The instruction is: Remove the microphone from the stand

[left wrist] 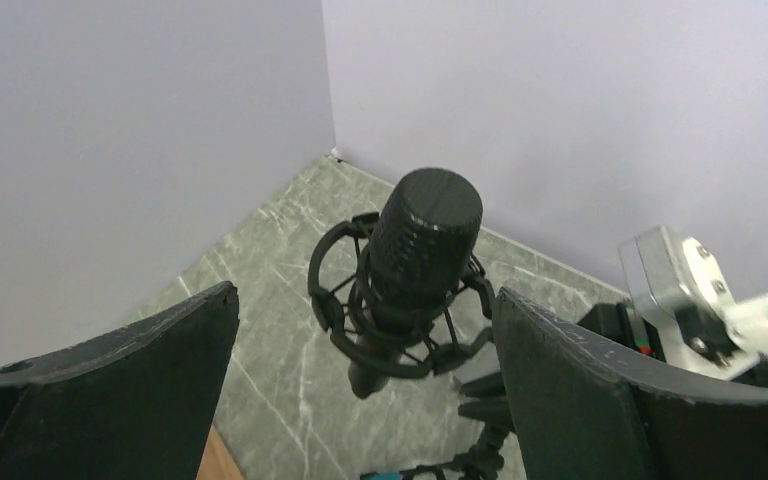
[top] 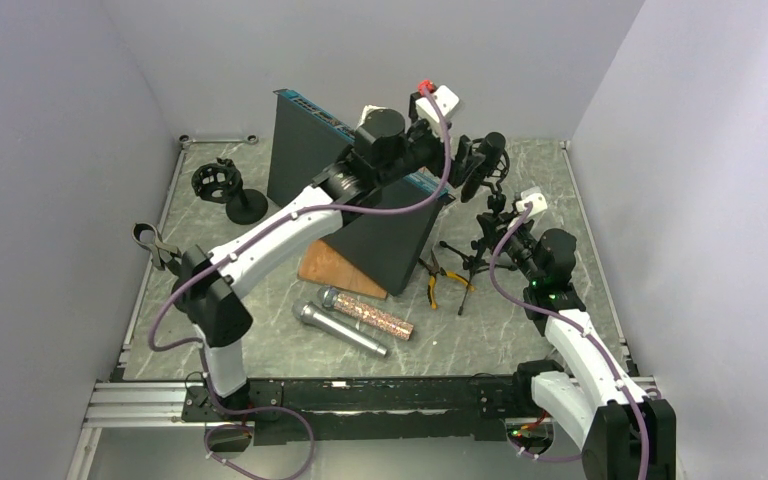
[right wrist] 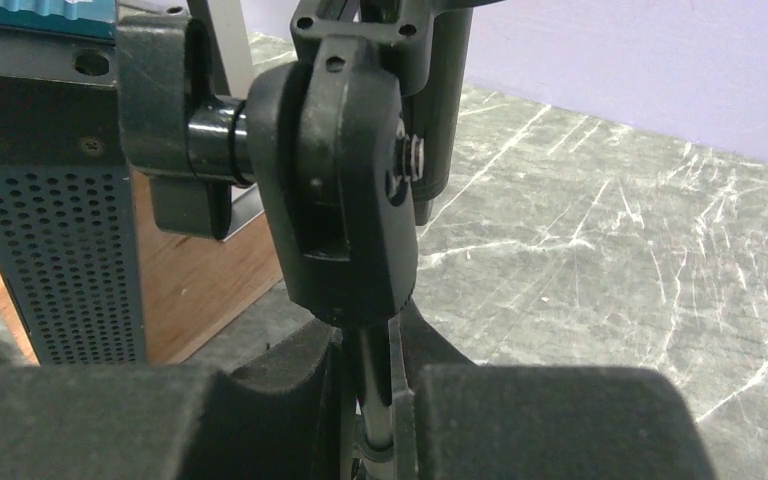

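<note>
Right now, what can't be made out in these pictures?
- Top view: the wooden board is mostly hidden by the black box.
- Left wrist view: the stand below the microphone is cut off by the bottom edge.
- Right wrist view: the right gripper hides the stand's lower pole.

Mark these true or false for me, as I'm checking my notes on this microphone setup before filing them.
1. The black microphone sits in the shock mount. True.
2. The left claw is shut on that microphone. False: its fingers stand wide open on either side of the microphone, not touching it.
3. The right claw is shut on the stand, just under its swivel joint. True.
4. Three handheld microphones lie on the table. False: there are two, a silver microphone and a glittery microphone.
5. Yellow-handled pliers lie by the stand's feet. True.
</note>
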Robot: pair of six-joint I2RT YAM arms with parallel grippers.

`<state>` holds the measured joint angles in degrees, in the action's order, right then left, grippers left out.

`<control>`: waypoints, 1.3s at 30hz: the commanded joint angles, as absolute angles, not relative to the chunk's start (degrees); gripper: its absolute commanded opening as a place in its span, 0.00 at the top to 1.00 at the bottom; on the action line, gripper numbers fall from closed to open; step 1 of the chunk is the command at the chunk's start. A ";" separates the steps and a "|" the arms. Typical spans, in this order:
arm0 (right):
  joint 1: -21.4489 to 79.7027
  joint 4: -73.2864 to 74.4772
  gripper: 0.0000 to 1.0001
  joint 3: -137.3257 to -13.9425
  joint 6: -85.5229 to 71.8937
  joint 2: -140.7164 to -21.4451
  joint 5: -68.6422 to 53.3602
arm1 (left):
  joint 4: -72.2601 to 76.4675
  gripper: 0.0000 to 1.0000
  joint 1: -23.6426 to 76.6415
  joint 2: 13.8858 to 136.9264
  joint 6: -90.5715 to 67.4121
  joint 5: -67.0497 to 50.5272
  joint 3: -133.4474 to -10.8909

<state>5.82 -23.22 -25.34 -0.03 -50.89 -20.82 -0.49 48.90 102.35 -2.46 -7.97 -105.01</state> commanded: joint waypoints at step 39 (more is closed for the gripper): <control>6.09 -25.69 1.00 -22.22 -7.63 -51.00 -18.92 | 1.76 1.00 55.08 115.54 2.30 -3.83 -129.04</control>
